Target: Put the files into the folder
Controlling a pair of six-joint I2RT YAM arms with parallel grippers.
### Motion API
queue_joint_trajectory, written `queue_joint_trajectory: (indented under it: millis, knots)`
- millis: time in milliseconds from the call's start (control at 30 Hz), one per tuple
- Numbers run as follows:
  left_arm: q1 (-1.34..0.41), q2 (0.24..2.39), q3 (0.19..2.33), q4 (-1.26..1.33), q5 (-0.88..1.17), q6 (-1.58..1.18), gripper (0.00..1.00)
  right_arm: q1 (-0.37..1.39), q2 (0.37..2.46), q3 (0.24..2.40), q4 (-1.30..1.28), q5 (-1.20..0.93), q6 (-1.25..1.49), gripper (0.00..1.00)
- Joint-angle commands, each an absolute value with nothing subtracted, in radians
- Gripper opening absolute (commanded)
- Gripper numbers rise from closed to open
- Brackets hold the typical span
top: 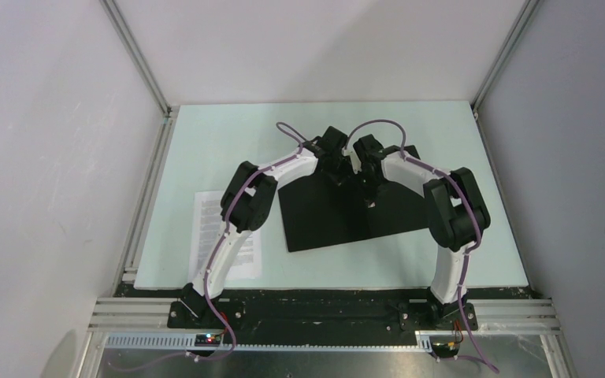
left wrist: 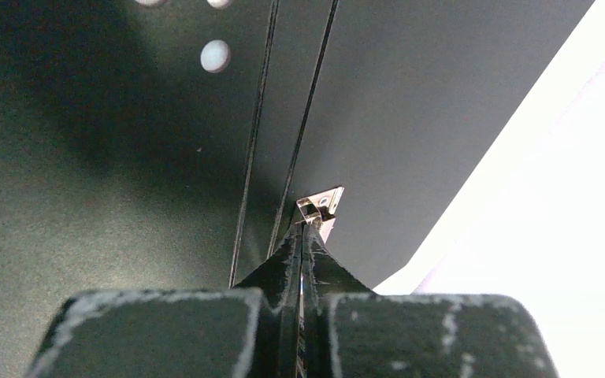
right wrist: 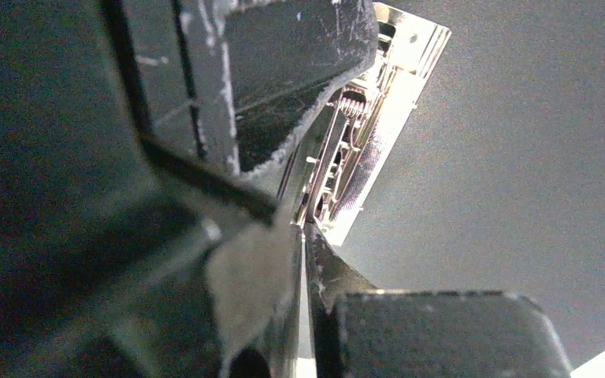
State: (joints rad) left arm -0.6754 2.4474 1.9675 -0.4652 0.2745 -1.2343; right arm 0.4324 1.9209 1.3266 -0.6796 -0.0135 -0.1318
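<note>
The folder (top: pixel 323 220) lies open on the table, black inside up. Its spine creases (left wrist: pixel 260 142) run up the left wrist view. Both grippers meet near the middle of the spine. My left gripper (top: pixel 337 169) (left wrist: pixel 307 224) is shut, its tips against a small tab of the metal clip (left wrist: pixel 321 203). My right gripper (top: pixel 366 177) (right wrist: pixel 305 228) is closed to a thin slit on the near end of the metal clip (right wrist: pixel 370 134). The left gripper's finger (right wrist: pixel 283 79) shows above it. The files (top: pixel 205 228), white printed sheets, lie left of the folder, partly under the left arm.
The pale table top (top: pixel 228 142) is fenced by metal rails (top: pixel 146 220) on the left and white walls on three sides. Both arms arch over the folder from the near edge. Purple cables (top: pixel 394 126) loop above the grippers.
</note>
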Motion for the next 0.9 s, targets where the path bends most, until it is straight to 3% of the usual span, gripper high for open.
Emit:
queue_joint_trajectory:
  millis: [0, 233, 400, 500, 633, 667, 733, 767, 867]
  knots:
    - [-0.679, 2.449, 1.927, -0.561, 0.249, -1.231, 0.00, 0.426, 1.998, 1.310, -0.673, 0.191, -0.171, 0.05]
    - [-0.677, 2.448, 1.925, -0.560, 0.251, -1.229, 0.00, 0.425, 1.826, 1.415, -0.705, 0.193, -0.228, 0.02]
    - [-0.676, 2.448, 1.928, -0.561, 0.245, -1.239, 0.00, 0.427, 1.670, 1.643, -0.838, -0.164, -0.208, 0.10]
    - [-0.665, 2.439, 1.937, -0.545, 0.244, -1.213, 0.02, 0.419, 1.645, 1.651, -0.875, -0.228, -0.192, 0.14]
    - [-0.639, 2.400, 2.013, -0.478, 0.282, -1.074, 0.17, 0.325, 1.665, 1.604, -0.930, -0.336, -0.306, 0.16]
    - [-0.633, 2.390, 2.033, -0.461, 0.296, -1.004, 0.28, 0.265, 1.679, 1.607, -0.949, -0.371, -0.366, 0.16]
    - [-0.614, 2.349, 2.096, -0.450, 0.309, -0.872, 0.44, 0.174, 1.701, 1.638, -0.961, -0.489, -0.435, 0.26]
    - [-0.597, 2.334, 2.123, -0.450, 0.311, -0.828, 0.48, 0.150, 1.720, 1.653, -0.964, -0.546, -0.469, 0.40]
    - [-0.543, 2.243, 2.130, -0.451, 0.323, -0.616, 0.63, 0.092, 1.764, 1.736, -1.017, -0.628, -0.589, 0.57]
